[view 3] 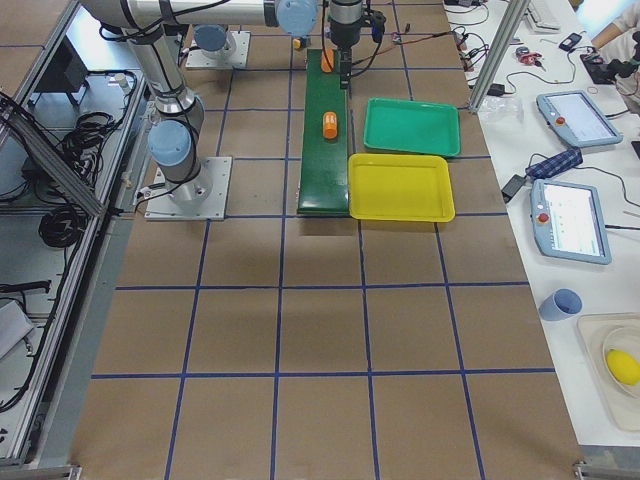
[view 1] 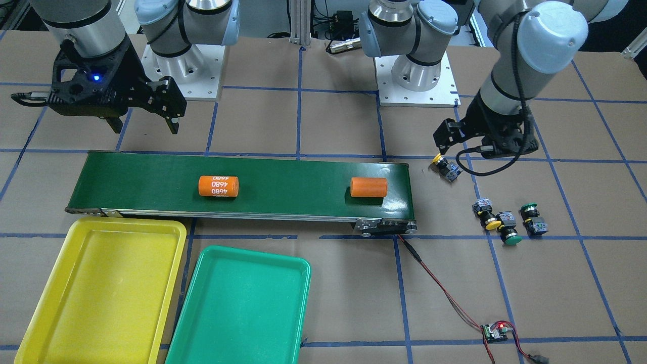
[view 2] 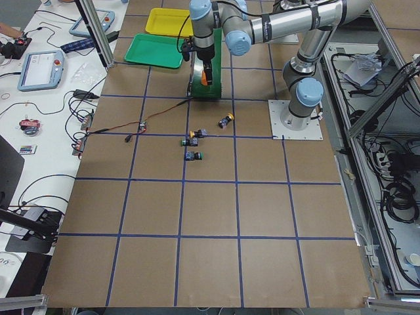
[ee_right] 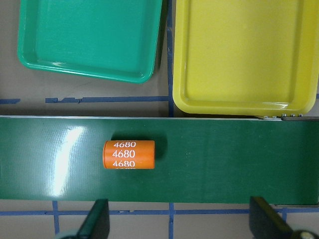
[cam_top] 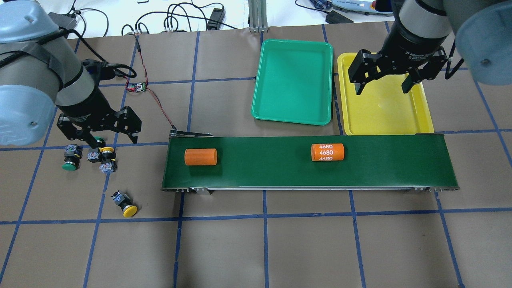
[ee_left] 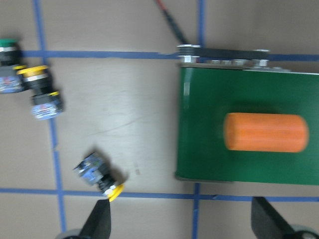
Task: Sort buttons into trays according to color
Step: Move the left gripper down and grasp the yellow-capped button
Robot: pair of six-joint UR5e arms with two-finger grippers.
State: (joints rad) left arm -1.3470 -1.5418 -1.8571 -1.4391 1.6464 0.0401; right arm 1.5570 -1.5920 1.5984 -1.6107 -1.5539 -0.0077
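Four buttons lie on the table past the conveyor's end on my left. A yellow one [cam_top: 126, 205] lies alone, nearest my base. A yellow one [cam_top: 107, 157] and two green ones [cam_top: 70, 159] [cam_top: 97, 141] form a cluster. My left gripper [cam_top: 100, 137] hovers near the conveyor's end, open and empty. Its wrist view shows the lone yellow button [ee_left: 99, 174] at the tip of the left finger. My right gripper [cam_top: 383, 82] is open and empty above the conveyor belt. The green tray [cam_top: 294, 84] lies beside the yellow one. Both trays hold nothing.
A long dark-green conveyor belt [cam_top: 280, 172] lies between my base and the trays, with two orange cylinders on it [cam_top: 201, 157] [cam_top: 327, 152]. A small circuit board [cam_top: 136, 87] with red-black wires runs to the belt's left end.
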